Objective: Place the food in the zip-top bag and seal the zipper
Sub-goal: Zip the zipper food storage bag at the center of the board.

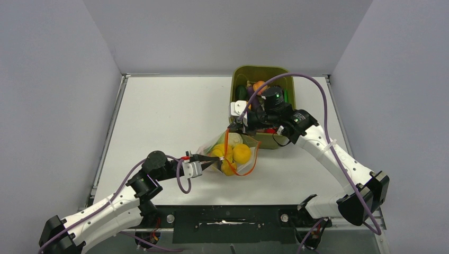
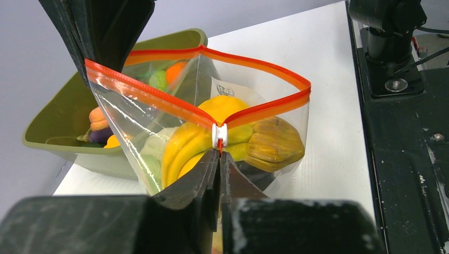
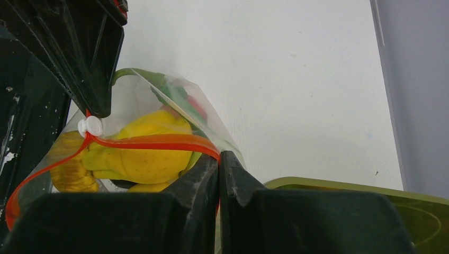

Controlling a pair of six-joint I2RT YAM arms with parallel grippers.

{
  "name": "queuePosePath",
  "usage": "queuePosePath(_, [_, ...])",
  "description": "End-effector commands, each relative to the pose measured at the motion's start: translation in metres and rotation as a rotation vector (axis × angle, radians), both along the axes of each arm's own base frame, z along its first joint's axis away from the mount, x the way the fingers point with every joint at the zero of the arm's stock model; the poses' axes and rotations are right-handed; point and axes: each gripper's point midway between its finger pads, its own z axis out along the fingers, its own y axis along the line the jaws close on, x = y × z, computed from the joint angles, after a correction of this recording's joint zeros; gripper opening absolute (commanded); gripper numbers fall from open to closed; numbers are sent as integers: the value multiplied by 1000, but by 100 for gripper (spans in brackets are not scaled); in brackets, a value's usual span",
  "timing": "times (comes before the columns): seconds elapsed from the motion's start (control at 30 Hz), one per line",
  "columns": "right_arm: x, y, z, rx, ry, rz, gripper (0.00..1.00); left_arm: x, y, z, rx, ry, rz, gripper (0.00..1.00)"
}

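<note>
The clear zip-top bag [image 1: 233, 153] hangs between my two grippers over the table, its red-orange zipper [image 2: 249, 61] standing open in a loop. Yellow peppers [image 2: 212, 119], a pale-green cabbage [image 2: 153, 151] and a pink-red fruit [image 3: 197, 108] are inside it. My left gripper [image 1: 214, 158] is shut on the zipper's near end, just below the white slider [image 2: 219, 135]. My right gripper [image 1: 232, 128] is shut on the bag's far end of the zipper [image 3: 159, 142]. The slider also shows in the right wrist view [image 3: 91, 126].
The olive-green tub [image 1: 288, 79] stands at the back right, right behind the bag, with several more toy vegetables [image 1: 258, 84] in it. Grey walls close in the table on three sides. The black base rail [image 1: 227, 217] runs along the near edge.
</note>
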Motion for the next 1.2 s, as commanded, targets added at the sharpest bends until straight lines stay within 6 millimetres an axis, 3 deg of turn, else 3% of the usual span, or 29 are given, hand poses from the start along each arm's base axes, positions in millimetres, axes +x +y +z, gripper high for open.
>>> queuePosePath(0.0, [4, 9, 27, 98, -53, 18, 0, 0, -2, 36, -60, -71, -7, 0])
queuePosePath(0.17, [5, 4, 12, 73, -24, -18, 15, 2, 4, 51, -119, -65, 37, 0])
queuePosePath(0.4, [-4, -9, 18, 69, -35, -65, 53, 9, 13, 61, -163, -38, 106, 0])
queuePosePath(0.53, [-20, -6, 30, 89, -55, -36, 55, 11, 13, 65, -180, -16, 118, 0])
queuePosePath(0.8, [-62, 20, 44, 107, -112, 47, 54, 13, 13, 69, -200, 8, 129, 0])
queuePosePath(1.17, [-72, 39, 4, -27, -62, 45, 49, 11, 14, 72, -212, 15, 127, 0])
